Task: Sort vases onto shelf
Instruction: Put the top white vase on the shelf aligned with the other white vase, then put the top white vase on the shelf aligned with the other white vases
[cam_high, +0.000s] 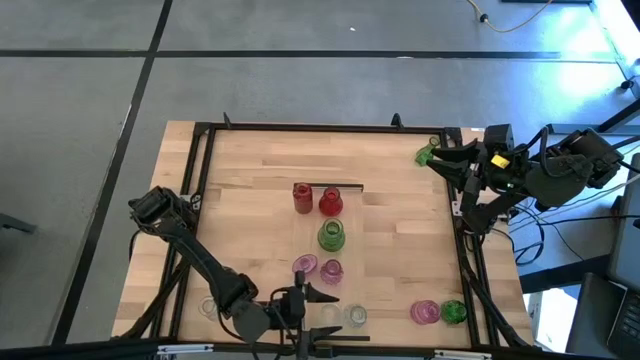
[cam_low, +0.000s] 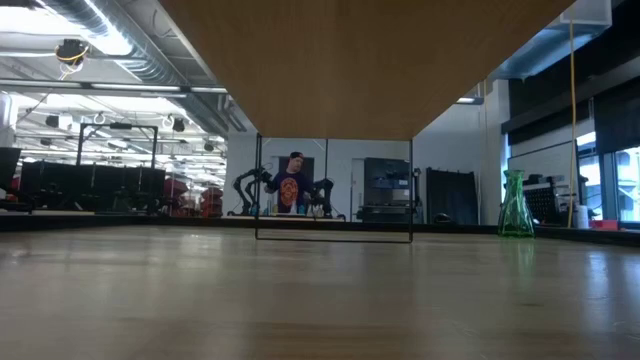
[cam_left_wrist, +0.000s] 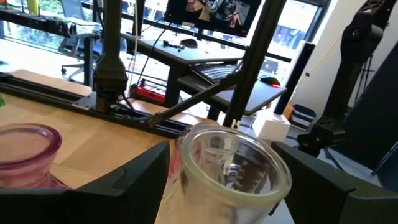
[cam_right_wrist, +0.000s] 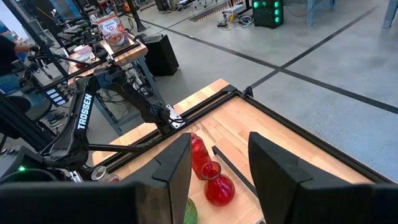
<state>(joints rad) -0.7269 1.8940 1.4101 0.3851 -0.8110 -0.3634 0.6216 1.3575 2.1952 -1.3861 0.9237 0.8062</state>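
Observation:
The shelf (cam_high: 350, 255) runs from the table's middle to its near edge; the low view shows its underside (cam_low: 370, 60). Along it stand two red vases (cam_high: 330, 203), a green vase (cam_high: 332, 235), two pink vases (cam_high: 332, 270) and two clear vases (cam_high: 355, 316). My left gripper (cam_left_wrist: 221, 149) reaches in level from the near left and is shut on the left one of these clear vases (cam_left_wrist: 233, 168). My right gripper (cam_right_wrist: 219, 135) hangs open and high over the far right corner, with nothing between its fingers. A green vase (cam_low: 515, 205) stands upright on its base there. My left gripper has the clear vase's neck (cam_left_wrist: 186, 177), just under the rim, pinched between its two fingers (cam_left_wrist: 137, 180). The fingers come in level from the table's left side. The vase stands upright, mouth up. Its base is hidden by the fingers.
A black frame (cam_high: 205, 190) borders the tabletop. A pink vase (cam_high: 425, 312) and a green vase (cam_high: 453, 312) stand near the right front corner, and a clear vase (cam_high: 207, 307) sits near the left front. A person (cam_low: 291, 185) stands far behind the table.

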